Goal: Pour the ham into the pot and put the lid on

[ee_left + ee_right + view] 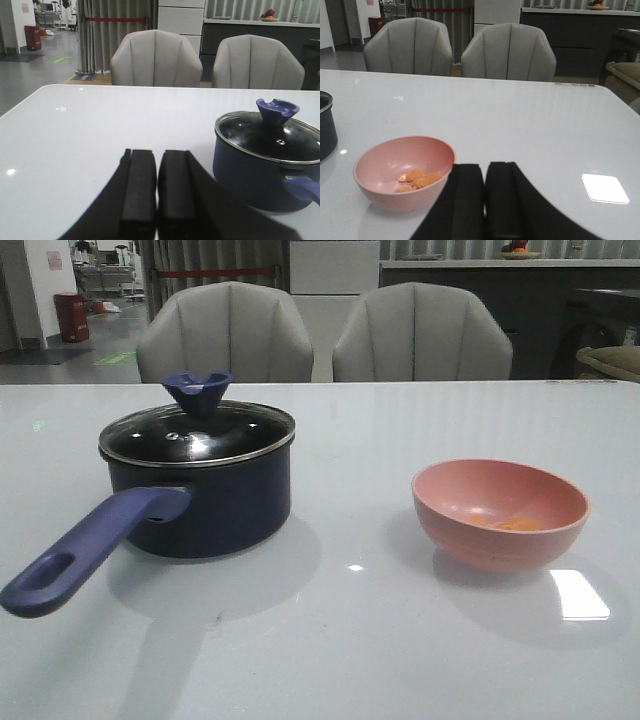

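Observation:
The dark navy pot (205,498) stands on the left of the white table, its purple-blue handle (85,550) pointing toward the front left. The glass lid (197,430) with its flared knob (197,392) rests on the pot. A pink bowl (500,512) on the right holds the ham (515,524), several thin orange pieces (416,180). Neither gripper shows in the front view. My left gripper (157,152) is shut and empty, low over the table beside the pot (267,172). My right gripper (485,166) is shut and empty, beside the bowl (405,172).
Two grey chairs (225,332) (422,332) stand behind the table's far edge. A bright reflection patch (578,593) lies on the glossy table by the bowl. Bare tabletop runs between pot and bowl.

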Action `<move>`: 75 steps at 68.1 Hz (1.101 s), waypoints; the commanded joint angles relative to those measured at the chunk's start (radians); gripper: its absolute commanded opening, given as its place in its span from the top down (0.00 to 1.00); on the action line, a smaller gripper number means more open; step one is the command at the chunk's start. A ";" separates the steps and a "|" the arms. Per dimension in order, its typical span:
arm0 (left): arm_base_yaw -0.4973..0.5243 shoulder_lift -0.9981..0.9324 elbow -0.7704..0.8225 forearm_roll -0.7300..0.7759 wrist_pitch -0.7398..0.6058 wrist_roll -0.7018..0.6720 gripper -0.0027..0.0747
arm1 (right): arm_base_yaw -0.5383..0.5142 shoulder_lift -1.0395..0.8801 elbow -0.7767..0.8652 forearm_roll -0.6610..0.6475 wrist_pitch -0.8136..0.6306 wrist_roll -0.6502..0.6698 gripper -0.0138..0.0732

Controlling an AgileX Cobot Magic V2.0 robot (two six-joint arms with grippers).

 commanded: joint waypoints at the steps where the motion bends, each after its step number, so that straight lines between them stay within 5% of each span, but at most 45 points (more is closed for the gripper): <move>1: 0.003 -0.018 0.019 -0.005 -0.087 -0.013 0.82 | -0.005 -0.020 -0.006 -0.016 -0.086 0.001 0.66; 15: 0.003 -0.018 0.019 -0.005 -0.110 -0.013 0.82 | -0.005 -0.020 -0.006 -0.016 -0.086 0.001 0.66; 29: 0.003 -0.018 -0.026 -0.073 -0.338 -0.013 0.82 | -0.005 -0.020 -0.006 -0.016 -0.086 0.001 0.66; 53: 0.003 0.199 -0.441 -0.055 0.161 -0.013 0.82 | -0.005 -0.020 -0.006 -0.016 -0.086 0.001 0.66; 75: 0.003 0.305 -0.460 -0.061 0.183 -0.013 0.82 | -0.005 -0.020 -0.006 -0.016 -0.086 0.001 0.66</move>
